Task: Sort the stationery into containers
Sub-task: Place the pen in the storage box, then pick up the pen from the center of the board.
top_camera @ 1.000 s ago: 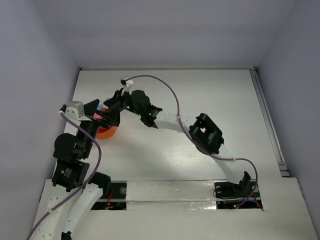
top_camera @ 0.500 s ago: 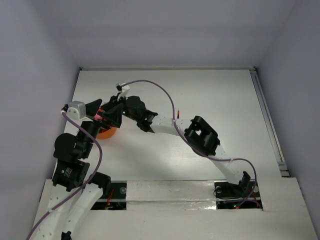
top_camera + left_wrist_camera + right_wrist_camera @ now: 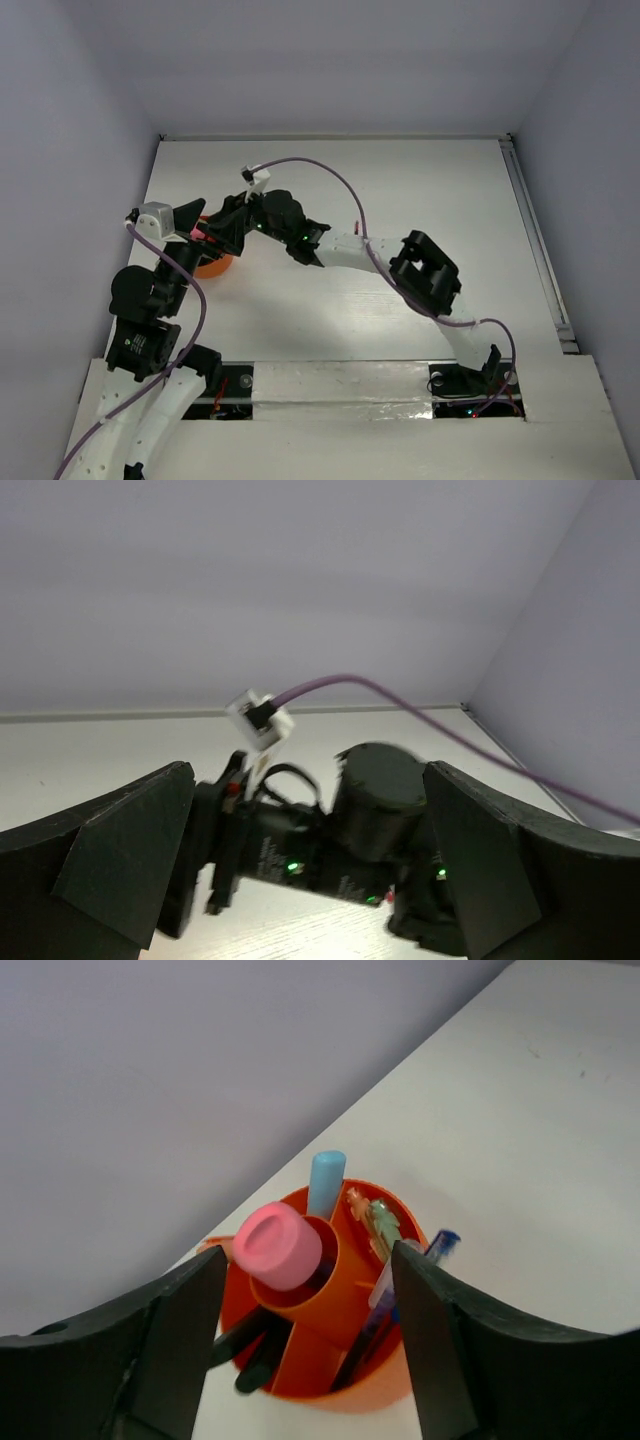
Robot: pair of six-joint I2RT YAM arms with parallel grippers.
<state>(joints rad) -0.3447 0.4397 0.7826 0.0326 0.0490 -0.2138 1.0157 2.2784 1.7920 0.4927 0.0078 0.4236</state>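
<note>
So the left gripper (image 3: 310, 825) is spread wide with nothing in it, right by the one orange pot (image 3: 330, 1385), which sits on the white table (image 3: 400, 190) near the left wall. In the pot, left to right:

- what looks like two dark pens (image 3: 250, 1355) (hard to tell)
- one pink-capped tube (image 3: 277, 1248) in the middle well
- one pale blue cap (image 3: 327, 1175)
- two markers (image 3: 378, 1222)
- one blue pen (image 3: 443, 1244)

The right gripper (image 3: 305, 1290) hovers above the pot, jaws apart and empty.
</note>
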